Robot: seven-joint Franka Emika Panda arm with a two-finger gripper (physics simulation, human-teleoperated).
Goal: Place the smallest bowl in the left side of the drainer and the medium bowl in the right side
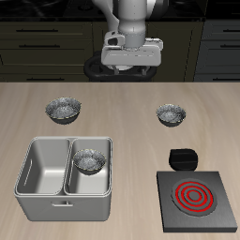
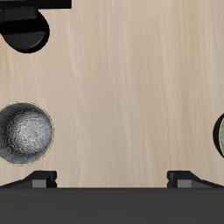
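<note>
Even bright light, soft shadows (faint), sharp low-resolution renders, no glare

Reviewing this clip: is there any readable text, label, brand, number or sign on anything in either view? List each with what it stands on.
None: no readable text in either view.
The stove bears only red rings, no characters.
The drainer and the bowls, such as the one inside it, are unmarked.
The hand shows no legible marking.
</note>
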